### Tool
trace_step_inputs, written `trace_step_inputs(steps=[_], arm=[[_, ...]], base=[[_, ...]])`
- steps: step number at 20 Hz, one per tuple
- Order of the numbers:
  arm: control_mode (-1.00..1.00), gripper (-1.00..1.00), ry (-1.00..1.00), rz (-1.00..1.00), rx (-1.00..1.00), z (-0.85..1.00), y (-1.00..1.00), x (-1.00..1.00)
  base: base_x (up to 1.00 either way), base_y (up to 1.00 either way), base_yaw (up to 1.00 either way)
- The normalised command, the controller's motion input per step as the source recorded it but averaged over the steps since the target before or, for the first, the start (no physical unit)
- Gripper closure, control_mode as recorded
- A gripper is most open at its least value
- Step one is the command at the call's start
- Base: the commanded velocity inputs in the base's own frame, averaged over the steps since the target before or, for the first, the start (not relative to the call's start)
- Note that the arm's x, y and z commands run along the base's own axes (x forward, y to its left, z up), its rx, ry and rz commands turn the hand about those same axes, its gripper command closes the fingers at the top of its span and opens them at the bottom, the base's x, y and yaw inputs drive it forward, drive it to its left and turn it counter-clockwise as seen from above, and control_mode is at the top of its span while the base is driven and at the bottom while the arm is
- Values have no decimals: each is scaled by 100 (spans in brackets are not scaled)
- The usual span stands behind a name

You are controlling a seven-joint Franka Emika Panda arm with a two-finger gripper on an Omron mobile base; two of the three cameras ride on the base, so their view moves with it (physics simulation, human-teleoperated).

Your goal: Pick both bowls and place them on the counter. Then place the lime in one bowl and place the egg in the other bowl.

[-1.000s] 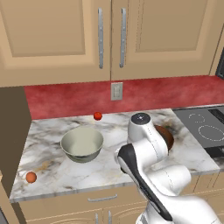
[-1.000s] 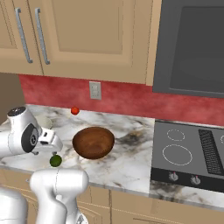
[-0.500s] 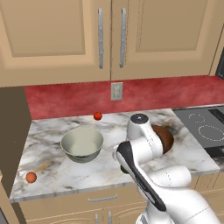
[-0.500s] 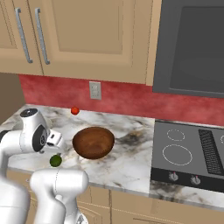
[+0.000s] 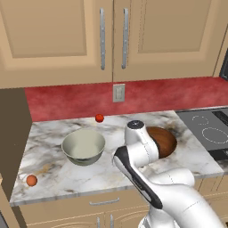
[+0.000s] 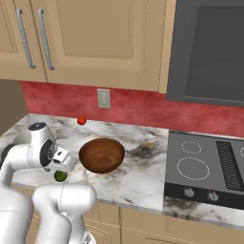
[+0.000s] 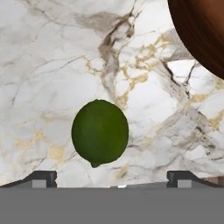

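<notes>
The lime (image 7: 100,132) lies on the marbled counter (image 7: 52,57), just ahead of my open gripper (image 7: 113,176) and between the lines of its wide-apart fingertips (image 7: 43,176). In the right base view the hand hangs right over the lime (image 6: 60,176), left of the dark wood bowl (image 6: 101,155). That wood bowl (image 5: 163,141) stands upright on the counter (image 5: 53,178), partly behind my arm. The pale grey-green bowl (image 5: 83,146) stands upright to its left. The egg (image 5: 31,180) rests near the counter's front left corner. Nothing is held.
A small red ball (image 5: 99,118) lies by the red backsplash under the wall outlet (image 5: 118,92). A black cooktop (image 6: 209,167) takes up the right end. Wall cabinets (image 5: 111,35) hang overhead. The wood bowl's rim (image 7: 201,30) is close to the hand.
My hand has shifted slightly and come down a little lower over the lime. The bowls, egg and red ball have stayed put. The jaws stay open.
</notes>
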Motion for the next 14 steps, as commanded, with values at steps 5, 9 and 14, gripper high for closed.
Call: trace_step_inputs(steps=[5,9,14], arm=[[-100,-100,1,-1,0,-27,0,24],[-100,-100,1,0,0,-20,1,25],[-100,-100,1,0,0,-14,0,4]], base=[[0,0,0],[0,0,0],[0,0,0]])
